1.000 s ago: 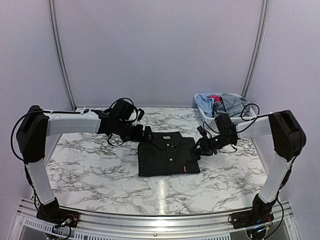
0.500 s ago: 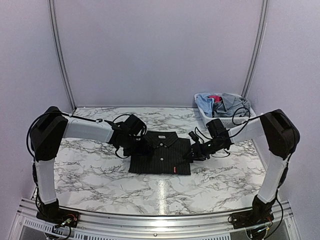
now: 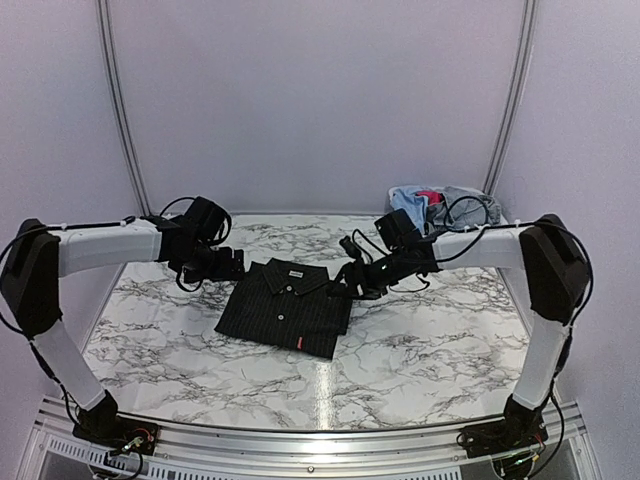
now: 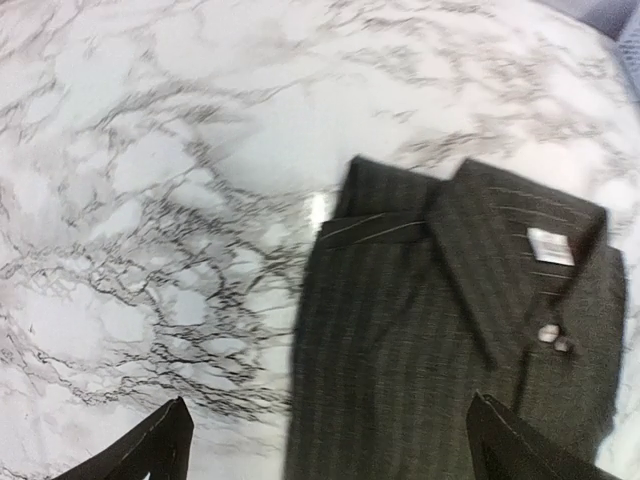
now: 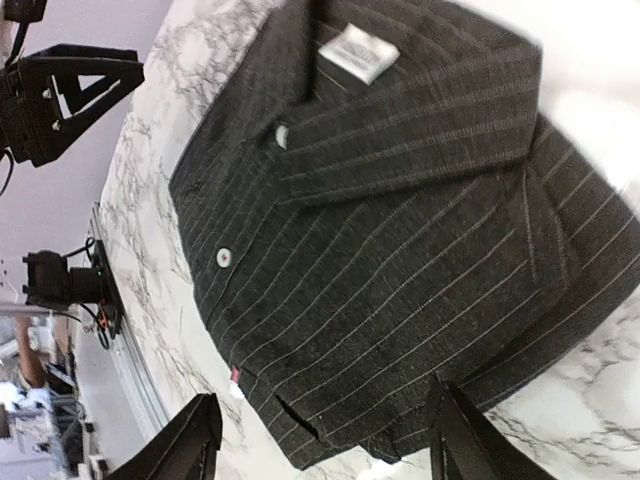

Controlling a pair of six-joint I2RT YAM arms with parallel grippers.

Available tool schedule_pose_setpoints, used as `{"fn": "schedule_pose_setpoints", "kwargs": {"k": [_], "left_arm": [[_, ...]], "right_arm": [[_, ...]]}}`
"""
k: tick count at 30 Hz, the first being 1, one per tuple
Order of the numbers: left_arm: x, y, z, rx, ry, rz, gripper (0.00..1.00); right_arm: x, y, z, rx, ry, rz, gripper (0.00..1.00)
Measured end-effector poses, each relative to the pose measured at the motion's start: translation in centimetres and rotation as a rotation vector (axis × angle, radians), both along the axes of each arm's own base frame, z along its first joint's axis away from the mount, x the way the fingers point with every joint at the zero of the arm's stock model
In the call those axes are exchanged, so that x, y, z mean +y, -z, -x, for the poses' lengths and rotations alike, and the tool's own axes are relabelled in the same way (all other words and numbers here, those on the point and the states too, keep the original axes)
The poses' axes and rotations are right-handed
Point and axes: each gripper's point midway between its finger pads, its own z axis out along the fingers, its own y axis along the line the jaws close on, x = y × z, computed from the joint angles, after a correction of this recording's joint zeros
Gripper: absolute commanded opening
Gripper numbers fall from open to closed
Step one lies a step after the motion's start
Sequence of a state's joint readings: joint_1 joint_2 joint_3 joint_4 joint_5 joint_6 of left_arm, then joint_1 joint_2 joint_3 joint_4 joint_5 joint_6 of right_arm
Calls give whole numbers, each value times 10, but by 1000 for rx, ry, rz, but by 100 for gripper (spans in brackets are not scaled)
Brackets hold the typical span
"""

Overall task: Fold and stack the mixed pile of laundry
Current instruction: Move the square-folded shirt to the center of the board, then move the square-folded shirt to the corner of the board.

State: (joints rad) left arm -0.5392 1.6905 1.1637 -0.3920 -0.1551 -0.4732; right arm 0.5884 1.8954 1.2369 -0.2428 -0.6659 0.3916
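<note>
We find the pinstriped shirt (image 3: 285, 310) folded flat on the counter (image 3: 430, 340), left of centre, long axis near-to-far and slightly skewed, collar farthest. The left tool (image 3: 238, 268) and right tool (image 3: 347, 283) flank the collar, both released and empty. Other garments (image 3: 455, 205) are heaped far right.

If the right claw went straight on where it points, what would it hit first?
Probably the shirt: the right gripper points at its edge, jaws open, though the depth is unclear.
</note>
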Motion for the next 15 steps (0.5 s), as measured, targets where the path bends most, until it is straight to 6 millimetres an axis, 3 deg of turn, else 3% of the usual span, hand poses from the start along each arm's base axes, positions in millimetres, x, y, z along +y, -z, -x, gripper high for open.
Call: {"fn": "schedule_pose_setpoints", "kwargs": {"k": [3, 5, 7, 9, 11, 13, 15], "left_arm": [[-30, -42, 8, -84, 82, 67, 99], [-53, -58, 18, -112, 143, 98, 99], [-75, -61, 31, -120, 200, 99, 99], [-95, -60, 41, -114, 239, 97, 99], [-116, -46, 52, -81, 277, 88, 99], [-133, -26, 53, -43, 283, 72, 99], [-141, -3, 51, -5, 275, 39, 99]], "right_arm": [[-16, -43, -11, -112, 58, 8, 98], [-35, -84, -20, -216, 120, -1, 99], [-63, -127, -29, -323, 207, -27, 99], [-100, -164, -37, -421, 315, -46, 98], [-130, -186, -41, -486, 402, -54, 99], [-160, -198, -41, -530, 492, -47, 98], [-176, -198, -37, -542, 544, -39, 99]]}}
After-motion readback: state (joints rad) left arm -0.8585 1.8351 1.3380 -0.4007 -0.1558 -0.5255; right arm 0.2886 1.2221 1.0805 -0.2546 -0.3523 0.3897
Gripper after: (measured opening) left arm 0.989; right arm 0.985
